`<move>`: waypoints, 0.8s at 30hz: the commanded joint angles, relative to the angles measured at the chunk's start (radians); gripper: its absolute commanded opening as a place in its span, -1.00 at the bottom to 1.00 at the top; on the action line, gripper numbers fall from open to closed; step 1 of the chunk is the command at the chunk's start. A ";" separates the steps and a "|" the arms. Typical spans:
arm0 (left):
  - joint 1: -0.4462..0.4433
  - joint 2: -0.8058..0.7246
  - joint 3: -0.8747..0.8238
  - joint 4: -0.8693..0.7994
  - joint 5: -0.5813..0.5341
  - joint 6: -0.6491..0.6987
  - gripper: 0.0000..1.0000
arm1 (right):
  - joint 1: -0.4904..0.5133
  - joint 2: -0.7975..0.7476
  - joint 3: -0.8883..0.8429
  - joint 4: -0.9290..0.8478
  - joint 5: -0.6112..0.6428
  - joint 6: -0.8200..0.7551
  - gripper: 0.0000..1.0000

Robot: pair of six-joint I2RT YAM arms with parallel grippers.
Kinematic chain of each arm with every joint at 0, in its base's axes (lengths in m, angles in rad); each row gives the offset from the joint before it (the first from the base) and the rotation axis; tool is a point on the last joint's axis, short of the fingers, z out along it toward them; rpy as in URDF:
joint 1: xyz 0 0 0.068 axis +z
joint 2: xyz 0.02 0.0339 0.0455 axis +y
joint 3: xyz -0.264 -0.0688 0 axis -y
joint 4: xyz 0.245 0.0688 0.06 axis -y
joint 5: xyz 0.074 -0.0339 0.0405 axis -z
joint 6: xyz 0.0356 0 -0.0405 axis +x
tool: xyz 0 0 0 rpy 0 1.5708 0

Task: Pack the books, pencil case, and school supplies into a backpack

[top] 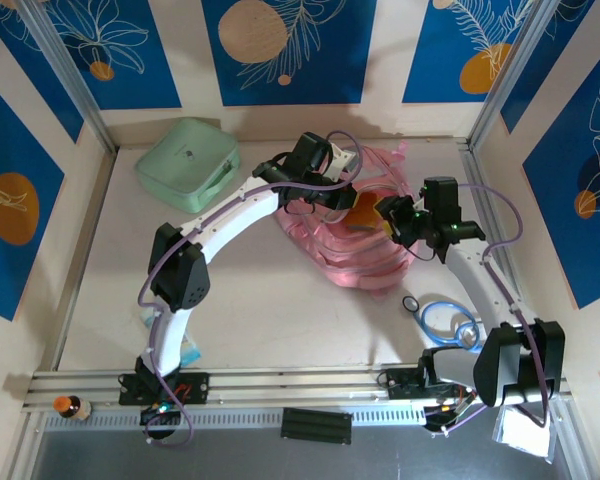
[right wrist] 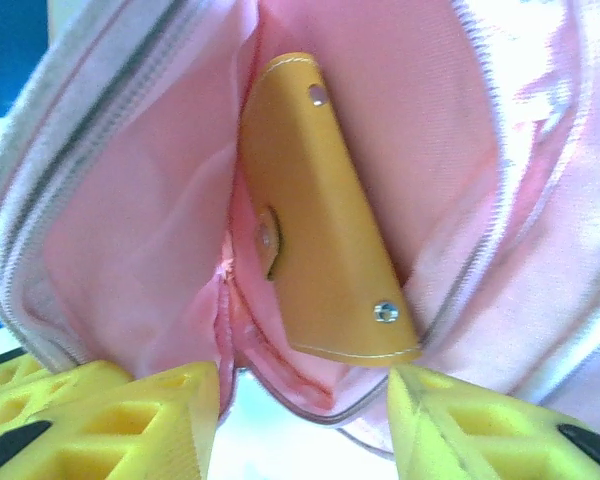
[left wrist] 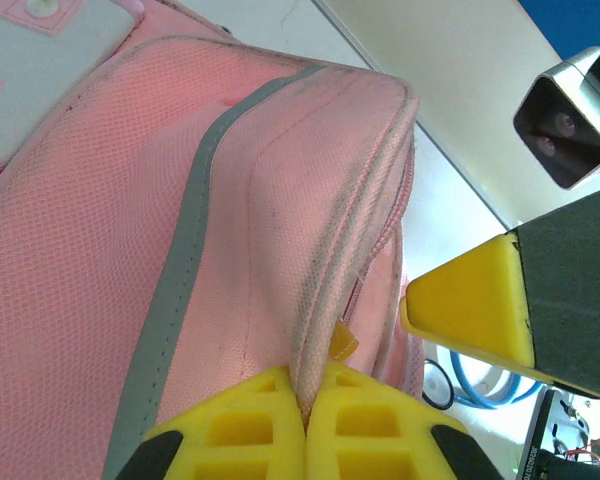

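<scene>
Right claw (right wrist: 302,385) first: it stands partway open and holds nothing, its two yellow fingers bare on either side of a pocket mouth in the large soft pink fabric backpack (right wrist: 130,230). Straight ahead of it, inside that pocket, lies the small mustard-tan oblong pencil case (right wrist: 320,210). The long axis of the pencil case runs away from me into the pocket, leaning a little sideways. Its near end sits just beyond the gap between my fingers and touches neither, as far as I can tell.

My left claw (left wrist: 305,400) is pinched shut on the backpack's zip rim, with the seam running right into its closed tips, so it holds the mouth up.

From above, the backpack (top: 350,260) lies right of centre on the pale tabletop (top: 260,300). My right claw (top: 390,215) is at its right side and my left claw (top: 335,195) at its far edge. The right arm is the nearer one to the pencil case (top: 365,212). I judge that any push deeper or retreat should go straight along that axis.

The fabric is soft and would likely sag if the left claw let go. A mint-green square zip case (top: 187,163) sits well apart at the far left, and a blue loop of cord (top: 450,320) lies near right by my right arm.
</scene>
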State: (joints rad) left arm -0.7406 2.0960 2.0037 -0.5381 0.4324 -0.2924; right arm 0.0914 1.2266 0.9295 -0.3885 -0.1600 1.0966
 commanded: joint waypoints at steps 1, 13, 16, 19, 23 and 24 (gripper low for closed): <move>0.004 -0.019 0.044 0.106 0.074 -0.025 -1.00 | -0.002 0.017 0.025 -0.068 0.037 -0.067 -0.15; 0.004 -0.018 0.044 0.104 0.088 -0.034 -1.00 | 0.070 0.219 0.115 0.007 -0.016 -0.107 -0.87; 0.004 -0.020 0.044 0.106 0.091 -0.039 -1.00 | 0.085 0.248 0.092 0.104 -0.073 -0.078 -0.90; 0.010 -0.021 0.044 0.105 0.094 -0.045 -1.00 | 0.085 0.264 0.077 0.184 -0.135 -0.067 -0.90; 0.017 -0.021 0.042 0.107 0.097 -0.057 -1.00 | 0.073 0.219 0.031 0.248 -0.157 -0.060 -0.87; 0.019 -0.020 0.042 0.107 0.097 -0.061 -1.00 | 0.068 0.189 0.013 0.256 -0.151 -0.056 -0.83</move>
State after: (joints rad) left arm -0.7246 2.0960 2.0037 -0.5262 0.4534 -0.3355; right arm 0.1619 1.4666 0.9813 -0.2092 -0.2413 1.0389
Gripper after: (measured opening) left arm 0.061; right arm 0.080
